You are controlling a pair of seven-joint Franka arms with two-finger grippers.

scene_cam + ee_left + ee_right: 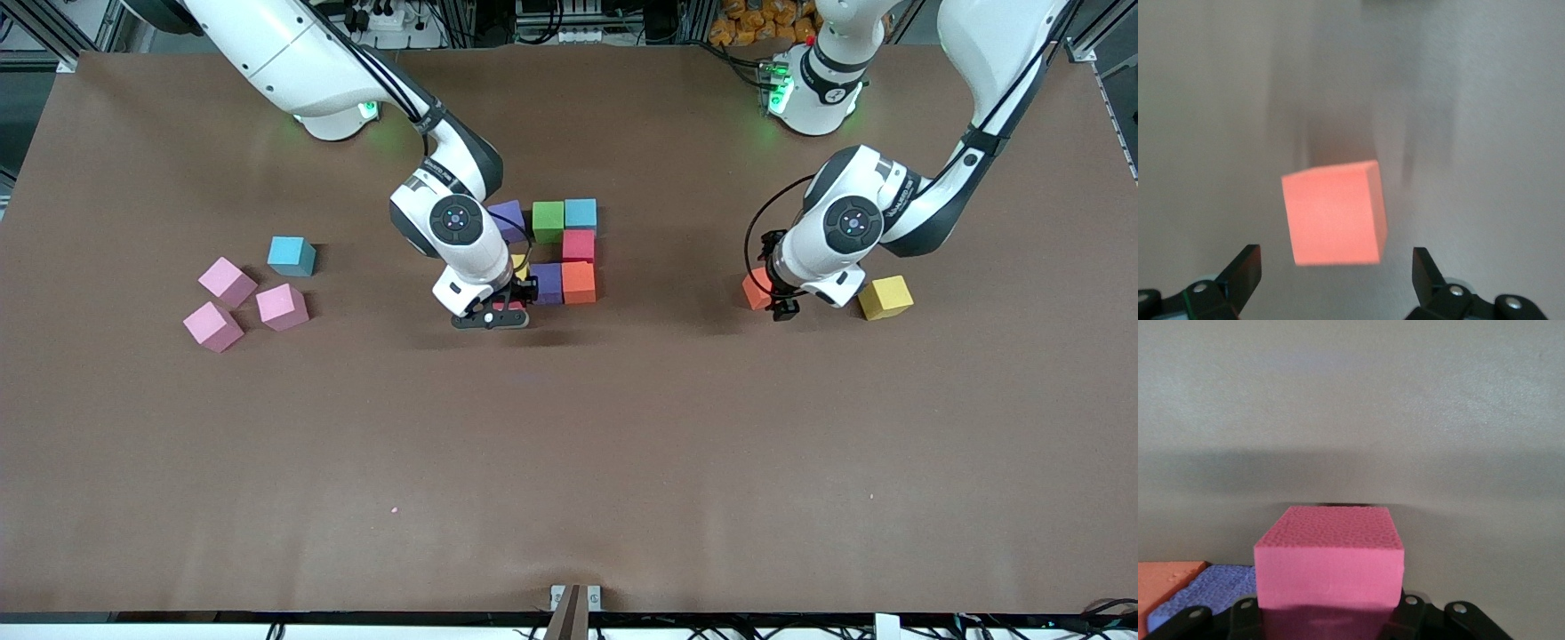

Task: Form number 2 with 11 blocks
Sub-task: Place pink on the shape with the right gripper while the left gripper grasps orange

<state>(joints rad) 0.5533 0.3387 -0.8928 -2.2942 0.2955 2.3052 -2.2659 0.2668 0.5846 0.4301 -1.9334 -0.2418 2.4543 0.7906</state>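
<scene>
My right gripper [493,313] is shut on a red block [1329,563], low at the table beside a purple block [546,283], on the side toward the front camera; it also shows in the right wrist view [1327,615]. The laid blocks are purple [507,220], green [548,221], light blue [581,214], red [578,245], orange [578,282], purple, and a yellow one [519,264] mostly hidden by the right arm. My left gripper [782,309] is open over a loose orange block [1333,215], fingers [1246,265] apart on either side of it.
A loose yellow block [885,297] lies beside the left gripper, toward the left arm's end. Three pink blocks [227,282] [282,307] [212,326] and a light blue block [292,256] lie toward the right arm's end.
</scene>
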